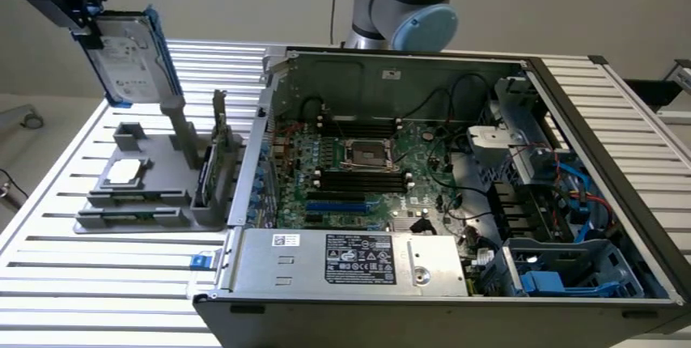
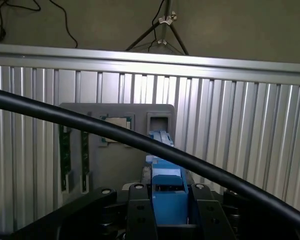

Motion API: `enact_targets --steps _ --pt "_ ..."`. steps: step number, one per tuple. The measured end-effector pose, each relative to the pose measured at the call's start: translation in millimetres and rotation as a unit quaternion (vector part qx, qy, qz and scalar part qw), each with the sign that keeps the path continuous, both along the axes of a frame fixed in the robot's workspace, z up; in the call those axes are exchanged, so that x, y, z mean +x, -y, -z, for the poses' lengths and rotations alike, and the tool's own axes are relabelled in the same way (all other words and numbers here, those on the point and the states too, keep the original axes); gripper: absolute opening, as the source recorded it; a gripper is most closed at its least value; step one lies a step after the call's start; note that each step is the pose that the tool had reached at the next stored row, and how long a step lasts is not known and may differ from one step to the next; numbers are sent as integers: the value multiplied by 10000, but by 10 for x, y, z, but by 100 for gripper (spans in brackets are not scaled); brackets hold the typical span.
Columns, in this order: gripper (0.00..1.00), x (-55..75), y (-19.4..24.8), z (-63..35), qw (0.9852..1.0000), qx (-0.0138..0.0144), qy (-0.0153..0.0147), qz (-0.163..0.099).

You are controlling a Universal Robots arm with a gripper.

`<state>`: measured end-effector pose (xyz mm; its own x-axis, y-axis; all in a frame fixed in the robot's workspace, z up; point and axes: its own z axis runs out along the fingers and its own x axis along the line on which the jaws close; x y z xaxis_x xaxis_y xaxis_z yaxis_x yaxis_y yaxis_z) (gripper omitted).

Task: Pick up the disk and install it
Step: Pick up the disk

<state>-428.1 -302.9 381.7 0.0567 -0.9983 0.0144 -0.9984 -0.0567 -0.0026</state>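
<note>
The gripper (image 2: 169,212) was clamped on the disk (image 1: 132,55), held on edge above the grey rack (image 1: 141,190) beside the case (image 1: 432,303); the pick looked done, and installing would call for squaring it to the blue bay (image 1: 572,273).

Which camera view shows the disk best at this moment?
The exterior view: the disk shows its labelled face and blue frame there, held up by the gripper above the grey holder. The wrist view gives its blue edge end-on, between the fingers.
</note>
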Motion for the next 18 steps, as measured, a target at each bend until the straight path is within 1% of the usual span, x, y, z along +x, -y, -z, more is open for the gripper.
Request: enact_targets --steps 6,8,12,15,18 --pt "33 242 0 -272 10000 1 -2 0" --pt "33 334 2 -364 10000 5 -8 0" --pt "33 516 8 -538 10000 6 -31 0" --pt "33 651 13 -621 10000 6 -49 0" --pt "33 787 17 -661 10000 6 -78 0"
